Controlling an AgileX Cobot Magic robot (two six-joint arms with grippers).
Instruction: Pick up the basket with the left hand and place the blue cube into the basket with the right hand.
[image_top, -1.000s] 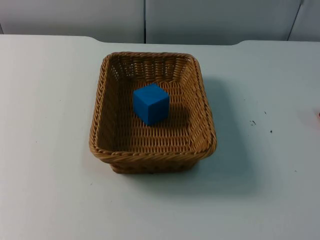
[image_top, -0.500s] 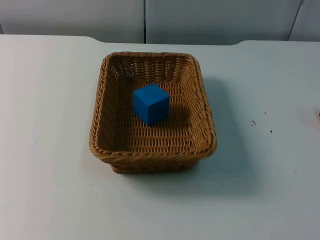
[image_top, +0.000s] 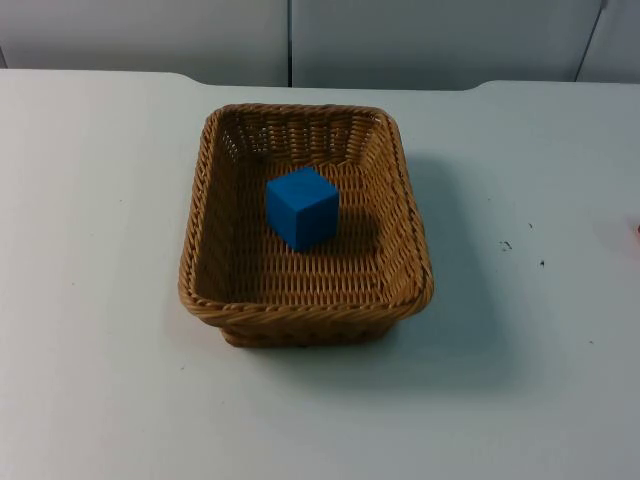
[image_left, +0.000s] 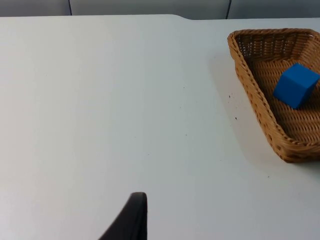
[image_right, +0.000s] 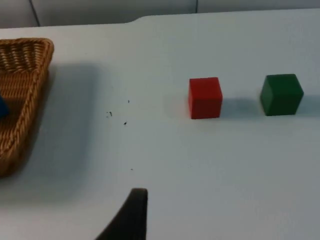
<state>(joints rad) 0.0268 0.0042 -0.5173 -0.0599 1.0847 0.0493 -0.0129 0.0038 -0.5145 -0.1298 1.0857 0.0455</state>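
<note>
Blue cube (image_top: 302, 207) inside basket (image_top: 412, 262); no markings.

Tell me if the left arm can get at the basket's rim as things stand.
Probably yes: in the left wrist view only bare table lies between the arm and the basket, whose rim nothing covers; the blue cube sits inside.

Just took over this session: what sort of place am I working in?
Likely a lab test bench: a bare white table against a grey partition wall, holding a wicker basket and coloured cubes, blue, red, green.
</note>
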